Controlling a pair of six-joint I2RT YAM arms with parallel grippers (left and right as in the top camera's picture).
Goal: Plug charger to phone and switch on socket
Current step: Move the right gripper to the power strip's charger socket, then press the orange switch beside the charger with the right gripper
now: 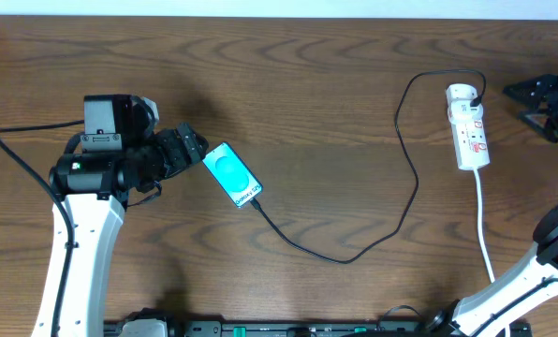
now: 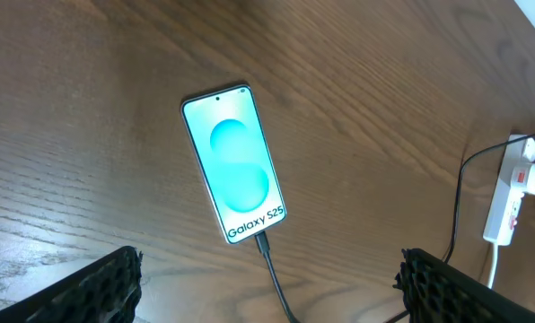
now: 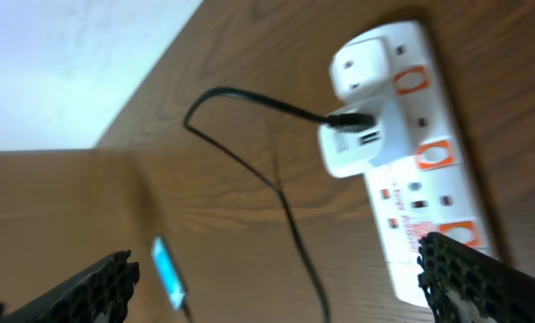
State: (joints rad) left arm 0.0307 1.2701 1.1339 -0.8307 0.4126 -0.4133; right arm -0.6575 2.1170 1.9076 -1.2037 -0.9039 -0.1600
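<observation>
The phone [image 1: 232, 175] lies flat at left centre with its teal screen up, and it also shows in the left wrist view [image 2: 236, 166]. The charger cable [image 1: 345, 259] has its plug tip seated in the phone's "Galaxy S25" end [image 2: 264, 244]. It loops right and up to a white adapter [image 3: 353, 135] in the socket strip [image 1: 468, 126]. My left gripper [image 1: 193, 148] is open and empty, just left of the phone. My right gripper [image 1: 524, 105] is open and empty, a little right of the strip [image 3: 402, 152]. I cannot tell the state of its orange-red switches.
The strip's white cord [image 1: 485, 234] runs down toward the front edge beside my right arm. The table's far edge meets a white wall at the top [image 1: 279, 14]. My left arm's black cable [image 1: 26, 168] trails at the left.
</observation>
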